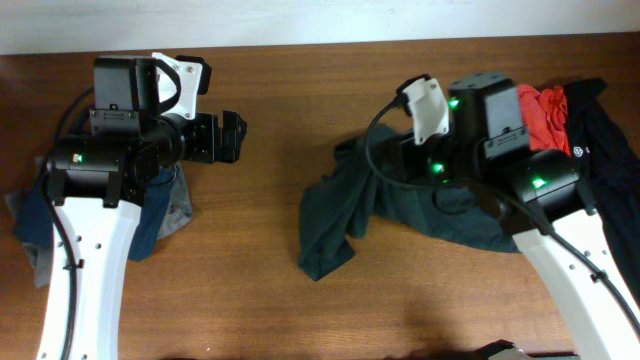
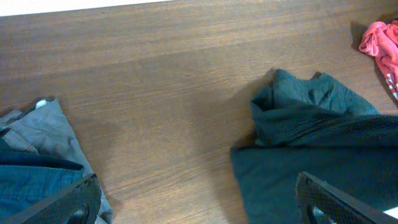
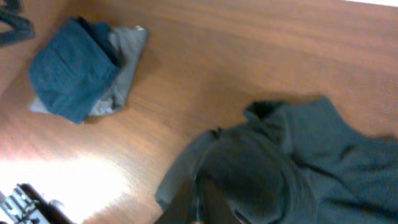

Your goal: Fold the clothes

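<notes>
A crumpled dark green garment (image 1: 340,215) lies at the table's middle right and runs under my right arm. It also shows in the left wrist view (image 2: 311,137) and the right wrist view (image 3: 311,149). My right gripper (image 1: 415,160) sits at the garment's upper edge. In the blurred right wrist view its dark fingers (image 3: 208,202) are close together with a bunch of the green cloth draped over them. My left gripper (image 1: 232,135) hovers over bare wood left of the garment. Its fingers (image 2: 199,208) are spread wide and empty.
A folded blue and grey pile (image 1: 160,215) lies under my left arm at the left edge, and also shows in the wrist views (image 2: 37,149) (image 3: 81,68). A red garment (image 1: 545,110) and a black garment (image 1: 605,135) lie at the back right.
</notes>
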`<action>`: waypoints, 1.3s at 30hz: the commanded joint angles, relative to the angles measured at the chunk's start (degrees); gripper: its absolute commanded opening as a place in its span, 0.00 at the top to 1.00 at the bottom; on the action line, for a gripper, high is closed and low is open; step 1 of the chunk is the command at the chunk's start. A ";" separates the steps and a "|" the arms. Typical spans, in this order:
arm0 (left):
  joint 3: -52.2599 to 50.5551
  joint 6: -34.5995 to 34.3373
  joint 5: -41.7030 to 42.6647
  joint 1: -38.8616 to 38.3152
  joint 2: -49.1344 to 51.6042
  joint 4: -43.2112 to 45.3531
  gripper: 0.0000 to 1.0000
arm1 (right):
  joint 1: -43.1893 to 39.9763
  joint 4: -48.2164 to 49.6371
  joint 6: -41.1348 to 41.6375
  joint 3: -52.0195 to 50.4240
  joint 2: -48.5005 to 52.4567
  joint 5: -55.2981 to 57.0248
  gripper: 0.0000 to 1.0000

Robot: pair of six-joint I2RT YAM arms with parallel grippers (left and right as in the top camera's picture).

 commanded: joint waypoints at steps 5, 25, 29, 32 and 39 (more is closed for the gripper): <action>-0.44 1.11 0.48 -0.17 -0.02 -1.20 0.01 | -1.99 -0.70 2.01 0.92 -3.30 11.26 0.41; -0.70 4.37 0.66 -4.68 8.11 -1.97 0.01 | -11.89 -10.25 4.39 0.85 17.31 9.35 0.07; -0.70 4.37 0.46 -4.68 8.11 -2.99 0.01 | -11.87 -13.68 4.44 0.85 26.18 9.46 0.06; -0.70 4.37 0.44 -4.66 8.13 -3.21 0.01 | -11.80 -16.50 3.21 0.85 32.57 7.06 0.21; -0.70 4.37 0.44 -4.68 8.13 -2.84 0.01 | -11.23 -16.28 -7.87 0.98 35.89 -15.47 0.73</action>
